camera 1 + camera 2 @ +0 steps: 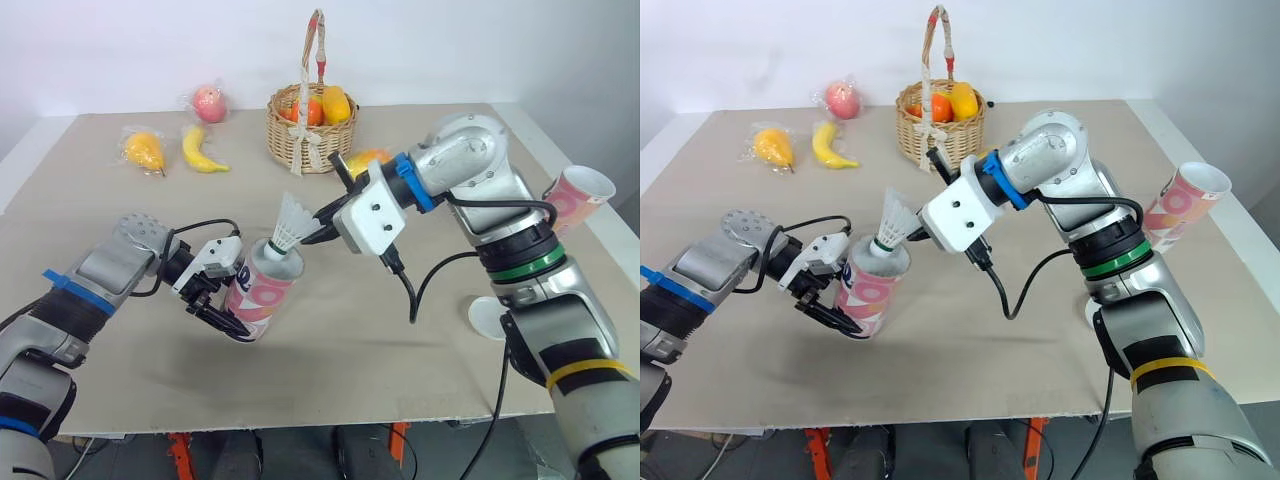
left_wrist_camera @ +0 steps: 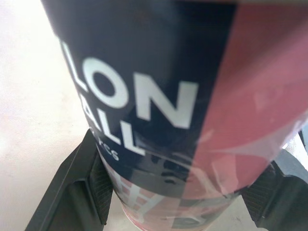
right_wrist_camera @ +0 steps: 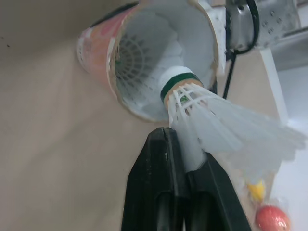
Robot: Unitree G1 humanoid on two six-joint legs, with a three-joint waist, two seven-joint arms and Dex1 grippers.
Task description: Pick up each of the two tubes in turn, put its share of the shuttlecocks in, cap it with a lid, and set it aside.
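Gripping one tube [image 1: 262, 290], left claw [image 1: 233, 290]; right claw [image 1: 310, 234] pinching one shuttlecock [image 1: 291, 220] at its mouth; second tube [image 1: 575, 198] apart.

Both silver-grey arms end in black jaws. The right arm [image 1: 520, 190] wears a blue band [image 1: 408, 180], a green ring [image 1: 525, 268], yellow tape [image 1: 585, 372], a white screwed wrist block [image 1: 372, 218] and black cables [image 1: 412, 305]. The left arm [image 1: 110, 262] has blue tape [image 1: 72, 287].
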